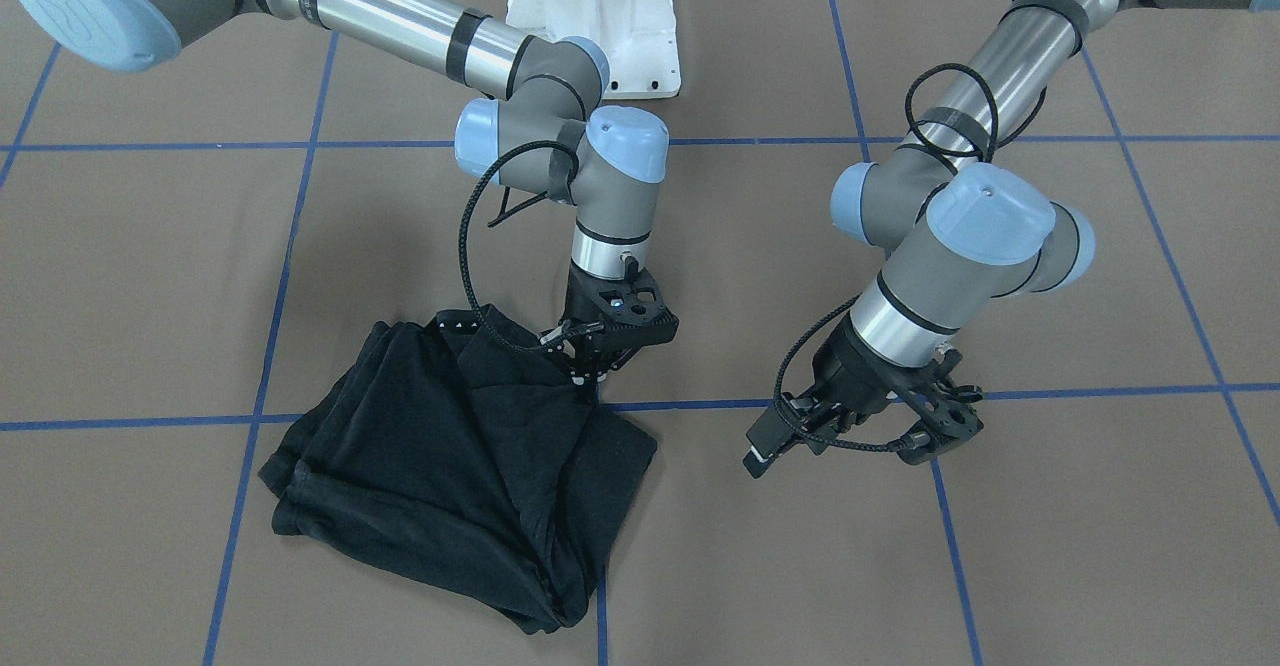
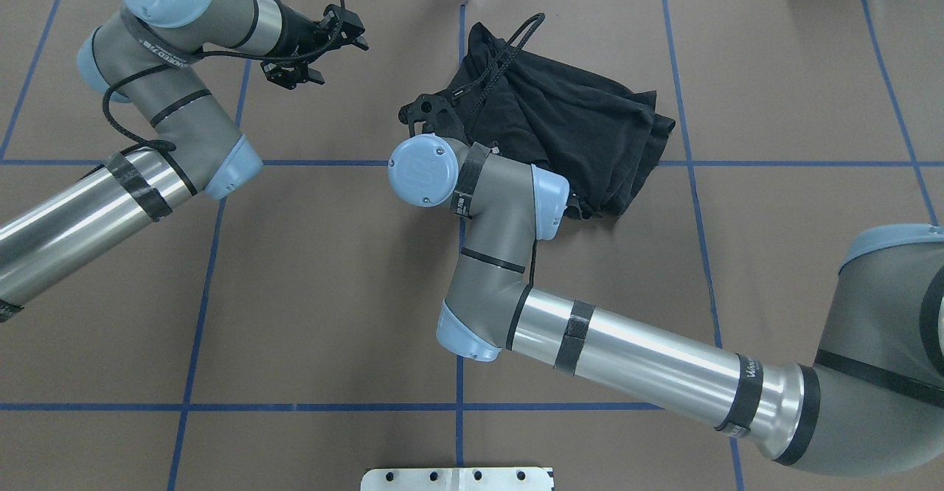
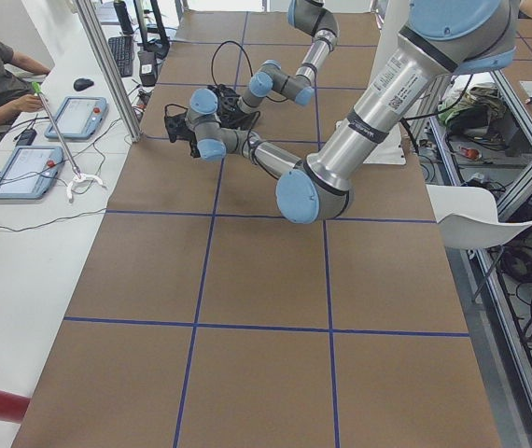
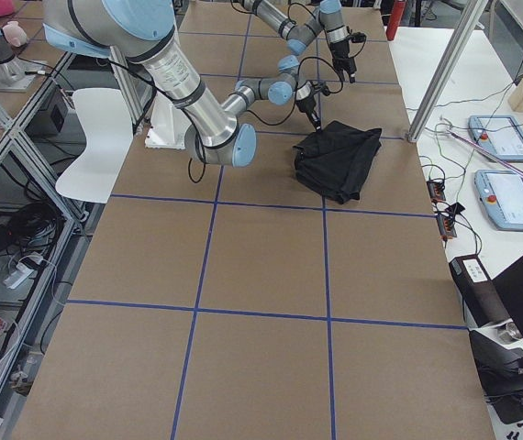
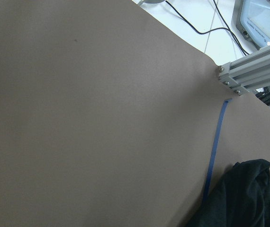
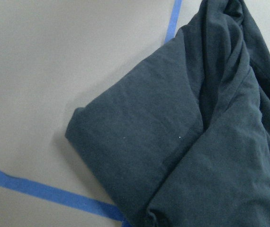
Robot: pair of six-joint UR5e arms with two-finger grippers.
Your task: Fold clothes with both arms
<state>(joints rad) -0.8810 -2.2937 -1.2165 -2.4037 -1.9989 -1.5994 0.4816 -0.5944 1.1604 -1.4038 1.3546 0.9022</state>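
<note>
1. On the bench (image 1: 900,566), out toward its far side from the robot's base and on the robot's right half, lies the shirt (image 1: 450,466). It is a compact black bundle that crosses a blue tape line (image 1: 800,404).
2. Sleeves and hem are tucked in, several layers are stacked, and no print shows. By that, the main folds look done.
3. The stack is not neat. A diagonal ridge runs across the top, layer edges stick out unevenly along one side, and one corner looks loose and puffy. What seems left is a last fold or some squaring up, then backing both arms away.
4. The right arm (image 1: 400,21) reaches down so that the right jaws stand at the shirt's corner nearest the base, right at the cloth's edge.
   - They pinch the fabric.
   - Their tips are dark against the shirt, but they are clenched.
   - The wrist view looks down on cloth lying slack and flat, which hints at no lifting.
5. The left arm (image 1: 1000,76) is off to the side. The left jaws hover over bare bench, well apart from the shirt, and look parted and empty. Its wrist view catches only one edge of the shirt at the frame's lower corner.
</note>
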